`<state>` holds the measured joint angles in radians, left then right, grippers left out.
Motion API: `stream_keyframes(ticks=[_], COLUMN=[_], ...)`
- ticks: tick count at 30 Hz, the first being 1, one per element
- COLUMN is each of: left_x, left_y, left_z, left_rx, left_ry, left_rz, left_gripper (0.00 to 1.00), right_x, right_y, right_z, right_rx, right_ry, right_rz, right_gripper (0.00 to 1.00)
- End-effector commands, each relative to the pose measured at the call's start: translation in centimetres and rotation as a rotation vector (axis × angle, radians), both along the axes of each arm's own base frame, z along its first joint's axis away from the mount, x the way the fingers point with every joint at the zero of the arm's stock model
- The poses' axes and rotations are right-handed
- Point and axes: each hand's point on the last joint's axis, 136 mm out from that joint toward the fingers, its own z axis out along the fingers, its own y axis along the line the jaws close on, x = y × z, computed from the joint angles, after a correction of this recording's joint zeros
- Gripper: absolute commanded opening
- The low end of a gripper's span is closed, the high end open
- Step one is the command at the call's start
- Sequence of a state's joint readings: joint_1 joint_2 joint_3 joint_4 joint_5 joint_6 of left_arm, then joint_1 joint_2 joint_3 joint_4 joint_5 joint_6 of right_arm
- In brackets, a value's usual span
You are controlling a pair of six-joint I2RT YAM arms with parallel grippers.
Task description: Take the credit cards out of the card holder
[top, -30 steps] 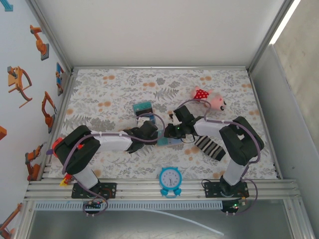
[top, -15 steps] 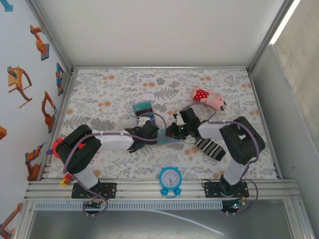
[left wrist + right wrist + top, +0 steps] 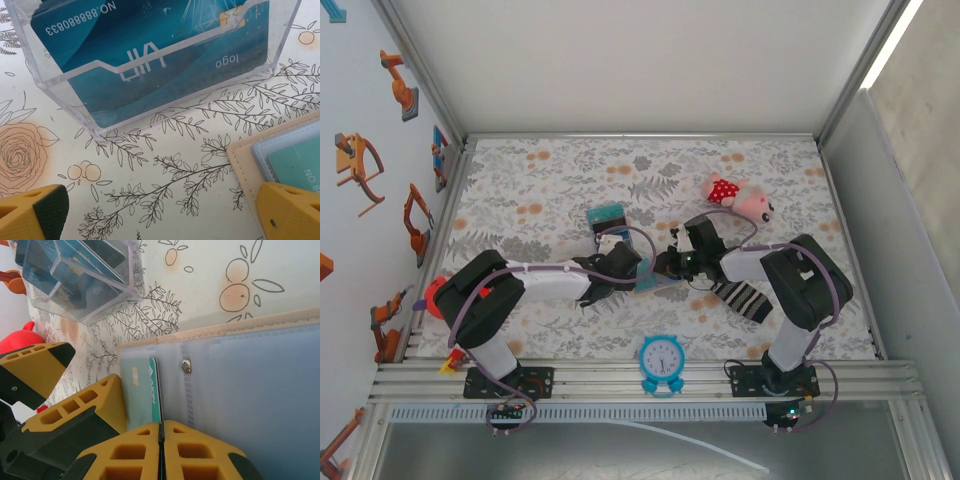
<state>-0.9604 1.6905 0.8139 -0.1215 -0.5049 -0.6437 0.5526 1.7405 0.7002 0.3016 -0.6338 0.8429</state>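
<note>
The card holder (image 3: 240, 390) is lying open on the flowery table (image 3: 165, 165), between the two arms, with its pale blue inside facing up. A teal credit card (image 3: 142, 390) is sitting in one of its pockets. The right gripper (image 3: 161, 427) is pressing its two yellow fingers tight together right at the end of that card. It may be pinching the card's edge, but that is hard to tell. The left gripper (image 3: 160, 215) is hanging low over the table with its fingers (image 3: 35, 212) spread wide apart, holding nothing. Just past it, a clear box (image 3: 165, 75) is standing with more credit cards (image 3: 125, 25) inside.
</note>
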Motion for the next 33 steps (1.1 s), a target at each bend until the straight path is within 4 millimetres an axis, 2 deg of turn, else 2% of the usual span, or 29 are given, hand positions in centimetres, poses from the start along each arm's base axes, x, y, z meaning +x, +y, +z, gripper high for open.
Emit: stream_keyframes(ticks=[1,13,19,23,33], left_x=[-0.5,-0.3,-0.4,-0.3,-0.3], left_y=[-0.8,-1.3,-1.2,-0.9,-0.2], left_z=[-0.6,-0.2,-0.3,-0.1,0.3], left_rx=[0.008,0.005,0.010,0.024,0.038], left_ry=[0.027,0.023,0.023,0.017,0.002], left_rz=[-0.023,-0.034,-0.030,-0.022,-0.010], left_gripper=[0.97,0.97,0.97,0.97,0.97], right_x=[-0.6,-0.5,-0.6,-0.4,0.3], right_y=[1.0,1.4,1.2,0.9,-1.5], right_z=[1.2,0.6,0.6,1.0,1.0], right_rx=[0.078,0.103,0.094,0.091,0.030], right_ry=[-0.007,0.010,0.001,-0.016,-0.044], right_rz=[0.040,0.043,0.035,0.020,-0.044], right_gripper=[0.10,0.12,0.01,0.00,0.00])
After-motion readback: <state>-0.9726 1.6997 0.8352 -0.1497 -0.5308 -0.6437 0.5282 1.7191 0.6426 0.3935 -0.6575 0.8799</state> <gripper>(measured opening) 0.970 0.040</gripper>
